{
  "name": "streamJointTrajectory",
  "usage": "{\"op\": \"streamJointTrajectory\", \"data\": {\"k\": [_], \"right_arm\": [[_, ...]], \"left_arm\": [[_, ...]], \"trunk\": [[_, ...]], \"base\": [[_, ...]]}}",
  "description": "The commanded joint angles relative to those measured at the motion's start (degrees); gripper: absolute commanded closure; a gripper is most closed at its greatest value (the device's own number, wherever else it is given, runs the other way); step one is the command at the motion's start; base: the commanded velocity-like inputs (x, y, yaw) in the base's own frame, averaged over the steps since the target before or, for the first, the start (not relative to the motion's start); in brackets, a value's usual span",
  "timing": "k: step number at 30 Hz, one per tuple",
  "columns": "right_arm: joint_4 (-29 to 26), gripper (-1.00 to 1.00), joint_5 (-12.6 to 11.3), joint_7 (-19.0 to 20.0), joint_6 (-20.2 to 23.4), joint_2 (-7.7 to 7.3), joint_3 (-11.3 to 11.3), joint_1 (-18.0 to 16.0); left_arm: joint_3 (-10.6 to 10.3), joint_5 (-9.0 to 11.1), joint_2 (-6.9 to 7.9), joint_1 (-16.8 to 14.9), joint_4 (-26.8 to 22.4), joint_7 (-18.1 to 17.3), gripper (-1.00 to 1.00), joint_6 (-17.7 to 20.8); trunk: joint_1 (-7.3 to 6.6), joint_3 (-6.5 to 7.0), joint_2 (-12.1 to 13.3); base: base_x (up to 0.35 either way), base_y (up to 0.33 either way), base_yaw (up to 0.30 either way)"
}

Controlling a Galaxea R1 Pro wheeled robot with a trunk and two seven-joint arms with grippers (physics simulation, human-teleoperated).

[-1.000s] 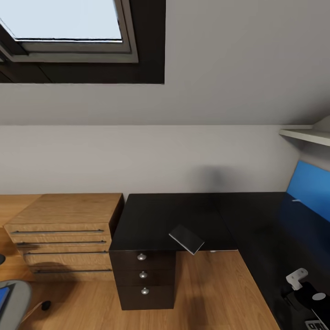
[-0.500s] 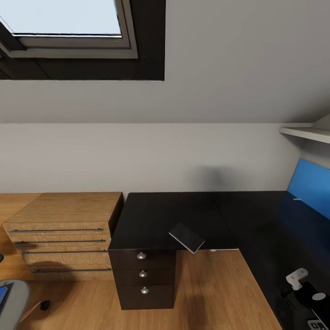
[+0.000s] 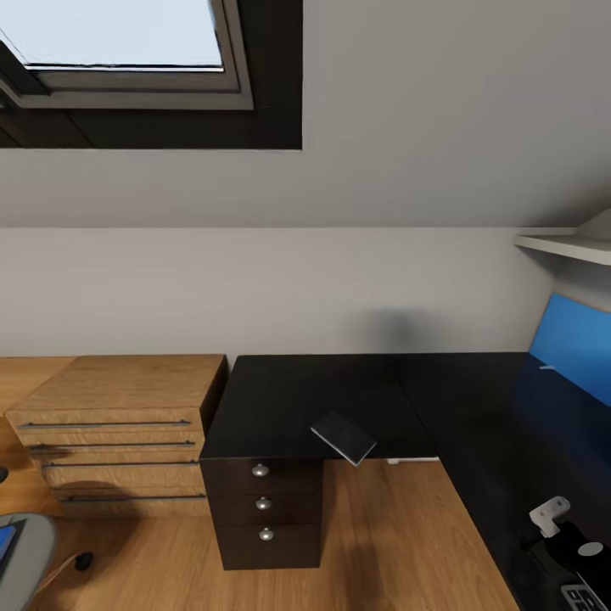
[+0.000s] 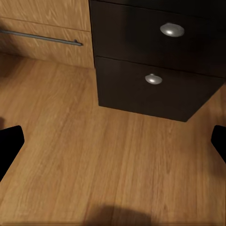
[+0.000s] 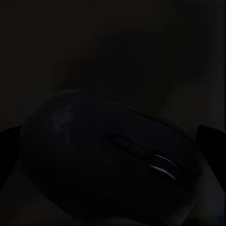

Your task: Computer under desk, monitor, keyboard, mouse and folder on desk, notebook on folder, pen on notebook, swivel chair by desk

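The mouse (image 5: 108, 155), a rounded black lump with a small silvery wheel, is seen very close before the right gripper (image 5: 113, 141), between its dark fingertips at the frame edges; whether it is clasped cannot be told. The left gripper (image 4: 113, 141) is spread wide with nothing between its fingers, over light wood floor (image 4: 94, 165) near the dark drawer unit (image 3: 263, 509). The thin dark grey notebook (image 3: 343, 438) is laid overhanging the front edge of the glossy black desk (image 3: 305, 399)
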Motion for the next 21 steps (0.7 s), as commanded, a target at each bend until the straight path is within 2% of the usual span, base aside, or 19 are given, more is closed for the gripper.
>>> {"op": "streamJointTrajectory", "data": {"k": [1, 10, 11, 21], "right_arm": [[0.0, 1.0, 0.5, 0.4, -0.1, 0.01, -0.5, 0.0], [0.0, 1.0, 0.5, 0.3, -0.1, 0.09, -0.5, 0.0], [0.0, -1.0, 0.5, 0.3, -0.1, 0.09, -0.5, 0.0], [-0.1, -1.0, 0.5, 0.3, -0.1, 0.1, -0.5, 0.0]], "left_arm": [[-0.3, 0.5, 0.05, 0.0, -0.1, 0.3, -1.0, -0.2], [-0.2, 0.5, 0.05, 0.0, -0.1, 0.4, -1.0, -0.2], [-0.2, 0.5, 0.05, 0.0, -0.1, 0.4, -1.0, -0.2], [-0.2, 0.5, 0.05, 0.0, -0.1, 0.4, -1.0, -0.2]], "trunk": [[0.0, -0.07, -0.1], [0.0, -0.07, -0.1], [0.0, -0.07, -0.1], [0.0, -0.07, -0.1]], "base": [[-0.047, -0.03, 0.0], [-0.011, -0.007, 0.0], [0.0, 0.0, 0.0], [0.0, 0.0, 0.0]]}}
